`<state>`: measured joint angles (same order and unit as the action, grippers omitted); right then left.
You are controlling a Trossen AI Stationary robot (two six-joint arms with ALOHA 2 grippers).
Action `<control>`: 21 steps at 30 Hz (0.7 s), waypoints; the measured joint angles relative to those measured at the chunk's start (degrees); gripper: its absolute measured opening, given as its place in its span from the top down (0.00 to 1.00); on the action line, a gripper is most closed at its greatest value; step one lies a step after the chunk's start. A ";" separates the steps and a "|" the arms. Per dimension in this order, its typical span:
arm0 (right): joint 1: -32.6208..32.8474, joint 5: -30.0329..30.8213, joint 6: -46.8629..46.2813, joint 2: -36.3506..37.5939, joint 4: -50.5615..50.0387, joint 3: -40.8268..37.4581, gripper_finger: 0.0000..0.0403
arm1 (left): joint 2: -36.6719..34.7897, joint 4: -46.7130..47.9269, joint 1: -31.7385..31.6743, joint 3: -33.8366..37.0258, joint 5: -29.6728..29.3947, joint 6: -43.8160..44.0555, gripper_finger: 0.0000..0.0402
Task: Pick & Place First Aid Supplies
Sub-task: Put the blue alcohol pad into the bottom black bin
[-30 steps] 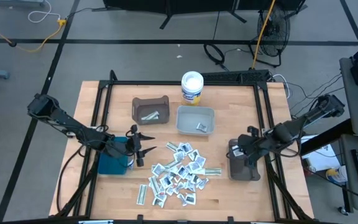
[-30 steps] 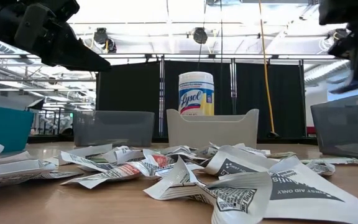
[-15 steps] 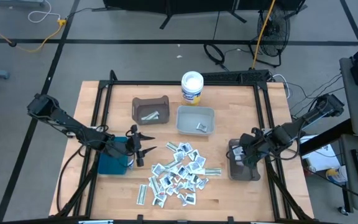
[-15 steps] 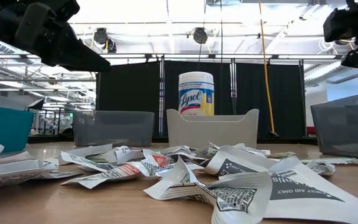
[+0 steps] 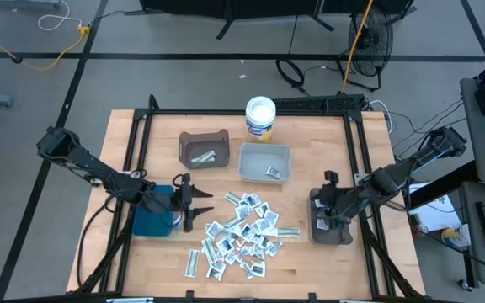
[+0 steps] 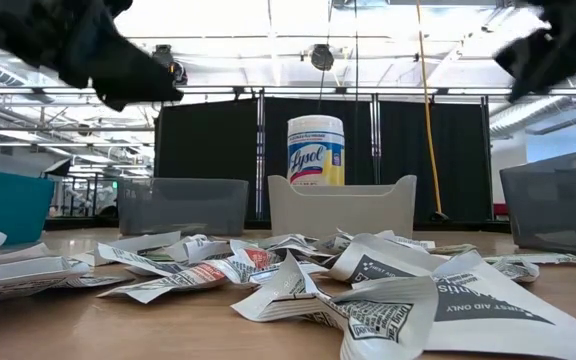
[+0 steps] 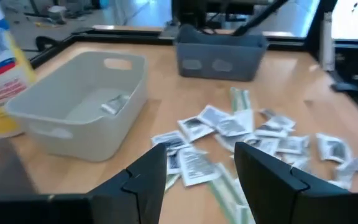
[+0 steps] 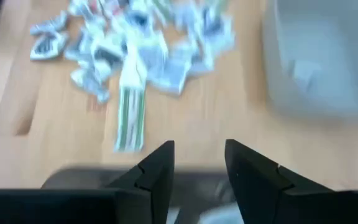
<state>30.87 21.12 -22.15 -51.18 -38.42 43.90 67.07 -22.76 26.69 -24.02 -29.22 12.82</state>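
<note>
1. Left tool [image 5: 194, 204] hangs over the worktop [image 5: 150, 261] beside the teal bin [image 5: 152, 220], at the left edge of the packets; fingers [image 7: 149, 180] spread, nothing between them.
2. Brown bin [image 5: 204, 148] at the back left holds a few pale packets.
3. Packets [image 5: 241, 236] lie scattered in a loose heap at the worktop's centre front; a green-striped strip [image 5: 288, 231] sits at the heap's right edge.
4. White tub [image 5: 260, 118] stands at the back edge, with the grey bin [image 5: 265, 163] just in front of it; that bin holds one packet.
5. Right tool [image 5: 328, 211] is above the dark bin [image 5: 330, 227] at the right; fingers [image 8: 156, 168] apart, empty.
</note>
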 joint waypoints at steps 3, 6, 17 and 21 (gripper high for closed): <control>-0.01 3.57 9.94 -0.25 7.55 -0.24 0.67 | 0.00 6.21 0.77 -4.30 1.24 0.82 0.52; -0.02 4.46 19.78 -0.28 17.13 -2.35 0.66 | 0.02 17.62 1.55 -10.94 1.16 3.75 0.52; -0.02 4.39 36.70 -0.30 46.56 -16.84 0.67 | 6.46 52.51 2.95 -28.50 8.09 21.50 0.52; -0.02 4.36 38.64 -0.28 58.59 -23.33 0.67 | 10.10 56.64 1.80 -32.11 16.15 23.04 0.52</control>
<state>30.85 25.47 16.49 -51.46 20.16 20.57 77.16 33.88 28.49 -56.13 -13.07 35.86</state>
